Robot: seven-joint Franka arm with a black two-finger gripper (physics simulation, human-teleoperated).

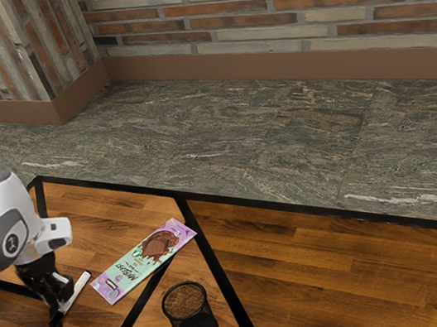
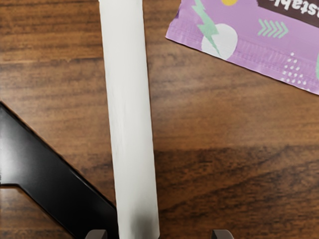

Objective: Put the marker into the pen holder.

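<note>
At the exterior view's left, my gripper (image 1: 59,301) is low over the wooden table, by the white marker (image 1: 78,291). In the wrist view the marker (image 2: 130,119) runs lengthwise down to my gripper (image 2: 159,235). The two fingertips stand wide apart with the marker's near end between them, closer to one; a gap separates it from the other, so the gripper is open. The black mesh pen holder (image 1: 190,316) stands upright on the table, apart from the marker, toward the exterior view's right.
A purple and mint snack packet (image 1: 143,261) lies flat between the marker and the table's far edge; its purple corner (image 2: 239,35) is near the marker. Black strips (image 1: 128,322) cross the wooden tabletop (image 1: 328,267), and a black border (image 1: 326,206) edges it.
</note>
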